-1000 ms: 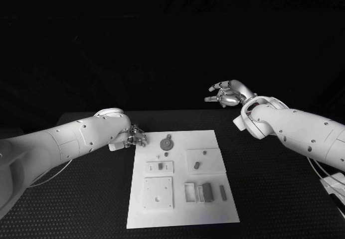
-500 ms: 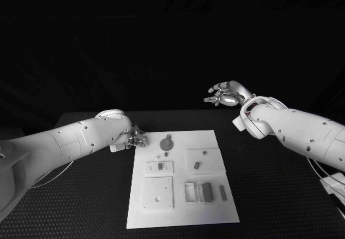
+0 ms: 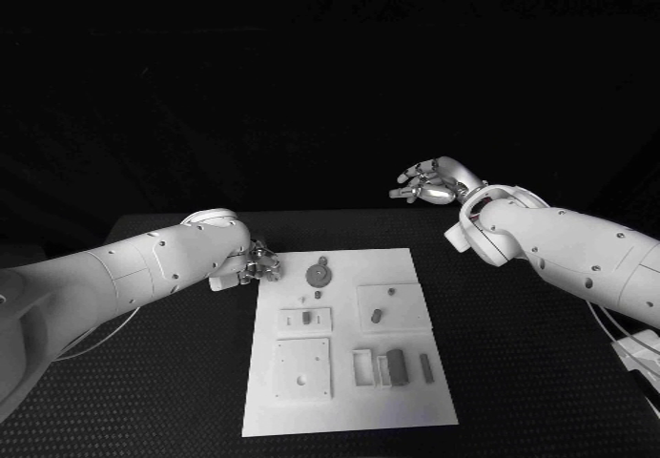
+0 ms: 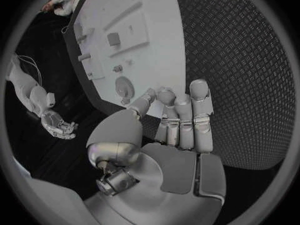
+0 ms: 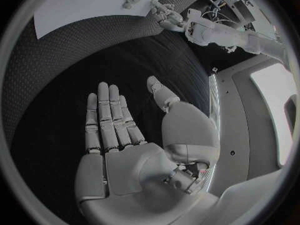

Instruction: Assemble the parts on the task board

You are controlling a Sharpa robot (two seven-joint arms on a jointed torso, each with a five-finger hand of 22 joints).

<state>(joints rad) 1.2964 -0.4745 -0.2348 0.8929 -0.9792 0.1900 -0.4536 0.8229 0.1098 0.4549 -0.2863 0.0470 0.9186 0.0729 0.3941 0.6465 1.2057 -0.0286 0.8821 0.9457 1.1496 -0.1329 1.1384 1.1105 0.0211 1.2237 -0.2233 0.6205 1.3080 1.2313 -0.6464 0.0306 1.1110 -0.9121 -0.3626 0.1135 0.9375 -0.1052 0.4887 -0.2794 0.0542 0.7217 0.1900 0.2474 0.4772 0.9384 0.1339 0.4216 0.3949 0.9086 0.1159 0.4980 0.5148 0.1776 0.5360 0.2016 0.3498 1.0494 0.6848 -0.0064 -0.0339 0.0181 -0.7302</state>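
The white task board (image 3: 344, 401) lies in the middle of the black table. On it sit a round grey part (image 3: 318, 276) near the far edge, small grey pieces (image 3: 376, 314) in the middle, and upright bars (image 3: 396, 367) in a frame nearer me. My left hand (image 3: 257, 264) hovers just off the board's far left corner; its fingers (image 4: 181, 117) are curled and hold nothing. The round part (image 4: 124, 87) lies just to the right of them. My right hand (image 3: 433, 183) is raised past the table's far right side, its palm (image 5: 119, 135) flat and empty.
The table's black textured mat (image 3: 536, 363) surrounds the board on all sides. Two white recessed plates (image 3: 302, 367) take up the board's left half. The right wrist view shows the board's far edge (image 5: 81, 7) and my left hand (image 5: 164, 14).
The right hand has sunk very slightly. The left hand and the parts on the board have not moved.
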